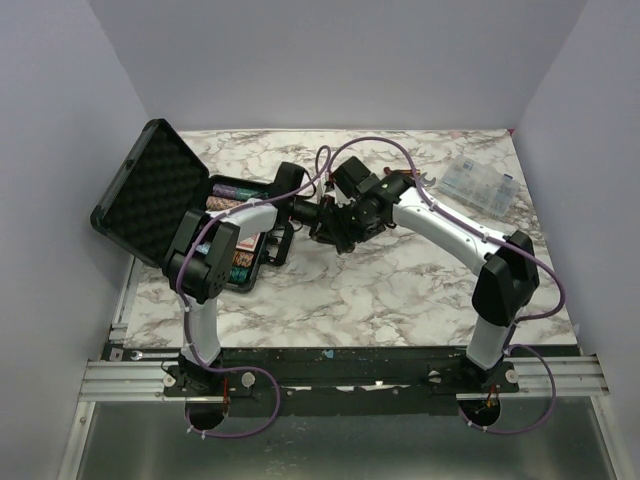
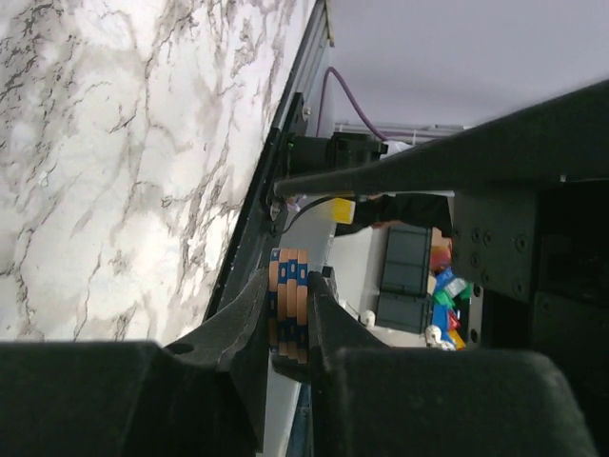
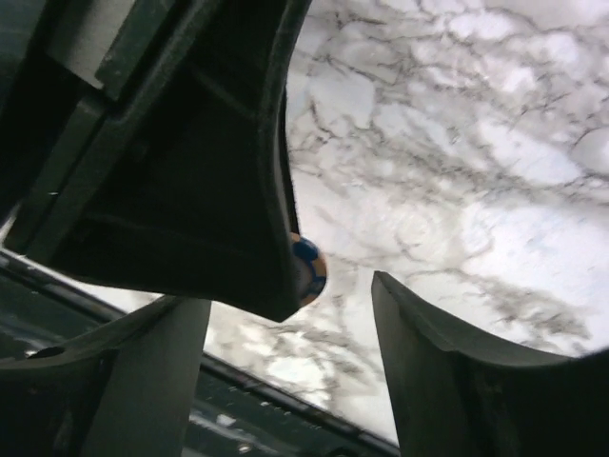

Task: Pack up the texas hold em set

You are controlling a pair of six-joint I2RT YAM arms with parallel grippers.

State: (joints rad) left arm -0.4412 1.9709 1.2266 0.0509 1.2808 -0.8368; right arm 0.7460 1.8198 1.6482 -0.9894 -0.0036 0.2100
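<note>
The black briefcase point(image 1: 150, 195) of the texas hold em set lies open at the left of the table, foam lid raised, with rows of poker chips point(image 1: 232, 192) inside. Just right of the case, my left gripper point(image 1: 305, 212) point(image 2: 290, 286) is shut on a small stack of orange-and-blue chips point(image 2: 288, 305), held edge-on above the table. My right gripper point(image 1: 330, 228) point(image 3: 290, 309) faces it closely with its jaws open. Nothing sits between its fingers except the tip of the left gripper's finger, behind which one chip point(image 3: 310, 269) shows.
A clear plastic compartment box point(image 1: 482, 182) sits at the back right of the marble table point(image 1: 400, 290). The two arms meet over the table's middle-left. Purple cables loop above the grippers. The aluminium rail point(image 1: 340, 375) runs along the near edge.
</note>
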